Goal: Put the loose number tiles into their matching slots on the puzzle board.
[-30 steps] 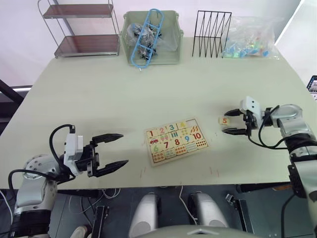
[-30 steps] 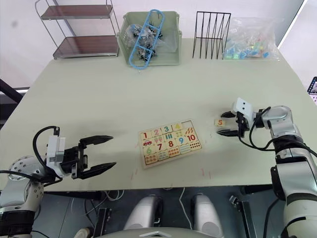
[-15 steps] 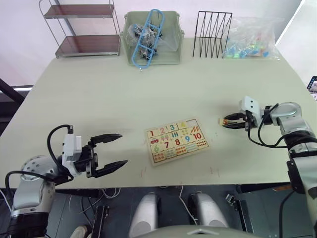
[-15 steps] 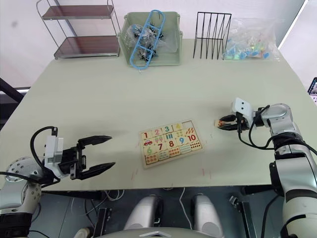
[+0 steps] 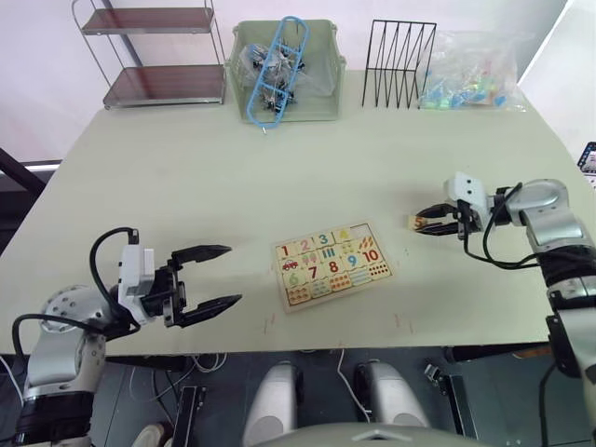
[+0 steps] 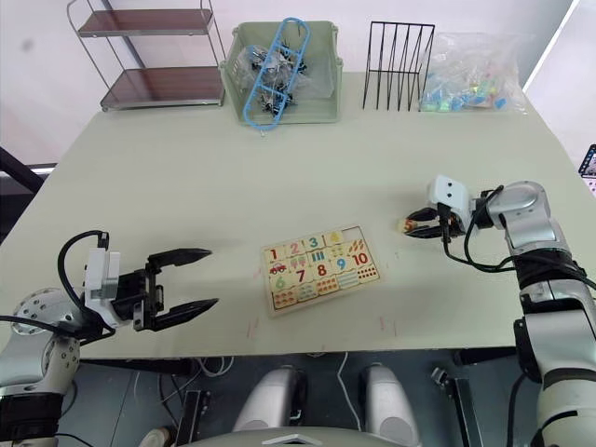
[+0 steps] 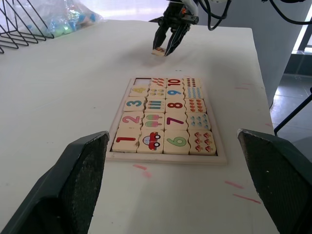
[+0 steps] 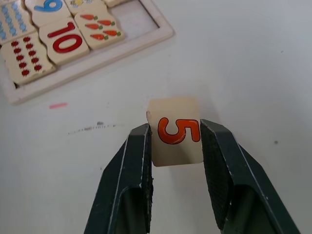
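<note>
Right gripper (image 8: 176,134): clamped on 5 tile (image 8: 175,130), right of board (image 5: 331,264).
Left gripper (image 5: 210,276): fingers apart, idle.
Slot (image 8: 138,19): carry level, lower squarely.

I read an orange 5 on the tile (image 8: 175,138) in my right gripper (image 8: 176,146). Puzzle board (image 7: 165,122) shows 1-4 & 6-10.

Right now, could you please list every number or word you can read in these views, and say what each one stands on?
"5", orange: on the loose tile held between the right gripper fingers.
"1", "2", "3", "4": on tiles seated along one row of the puzzle board.
"6", "7", "8", "9", "10": on the board's second number row.
One corner slot sits empty.
No words or brand labels are readable elsewhere; the bagged items at the table's far edge are too small to read.
</note>
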